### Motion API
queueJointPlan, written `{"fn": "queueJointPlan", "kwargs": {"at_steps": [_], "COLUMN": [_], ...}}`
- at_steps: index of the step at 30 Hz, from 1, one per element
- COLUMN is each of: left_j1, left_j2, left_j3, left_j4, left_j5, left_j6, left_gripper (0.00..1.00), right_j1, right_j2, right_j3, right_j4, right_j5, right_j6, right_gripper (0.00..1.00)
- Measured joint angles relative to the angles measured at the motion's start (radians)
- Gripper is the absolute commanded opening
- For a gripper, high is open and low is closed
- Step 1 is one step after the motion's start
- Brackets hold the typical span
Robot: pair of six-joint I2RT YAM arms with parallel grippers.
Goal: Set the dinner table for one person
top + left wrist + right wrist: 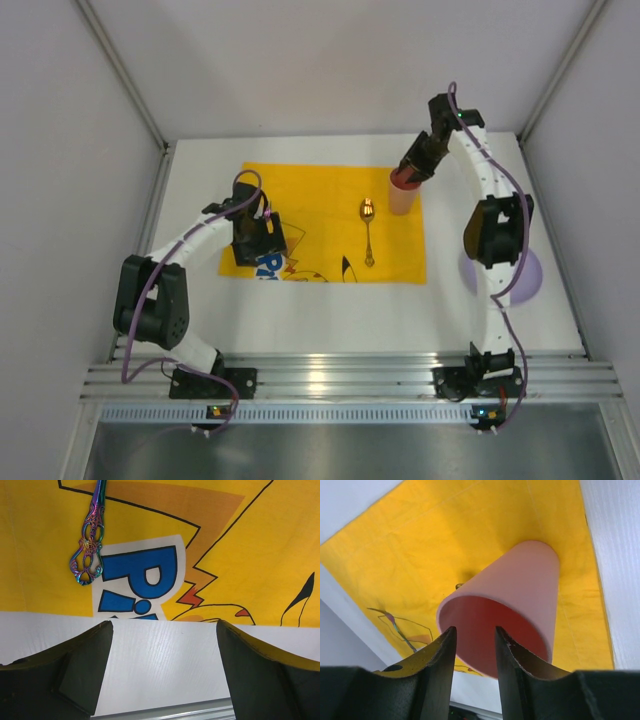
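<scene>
Table [330, 310]: white, rail along its near edge, carrying everything. Yellow cloth [320, 190] lies mid-table. We note a lilac disc [530, 275] right of the cloth, mostly hidden under the right arm. Pink cup [402, 198] stands on the cloth's far right corner, with the spoon [368, 235] near its left.

Right gripper [475, 635] is at the cup's rim, fingers narrowly apart. We cannot tell whether they pinch it.

Left gripper [165, 630] is spread wide over the table at the cloth's near edge.

Iridescent handle [89, 550] lies on the cloth, its upper end cut off.
</scene>
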Motion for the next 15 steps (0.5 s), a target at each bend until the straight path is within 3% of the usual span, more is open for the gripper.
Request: {"fn": "queueJointPlan", "kwargs": {"at_steps": [7,15], "left_j1": [-0.021,-0.032], "left_j2": [0.0,-0.002], "left_j3": [0.002,0.035], "left_j4": [-0.008,-0.024], "left_j5": [-0.018,-0.045], "left_j6": [-0.002,-0.003], "left_gripper": [0.89,0.89], "right_j1": [-0.005,-0.116], "right_j2": [-0.125,-0.446], "right_j3": [-0.082,-0.436], "right_j4": [0.124,0.27], "right_j5": [-0.045,-0.068], "right_j6": [-0.05,-0.142], "right_gripper": [0.36,0.38]}}
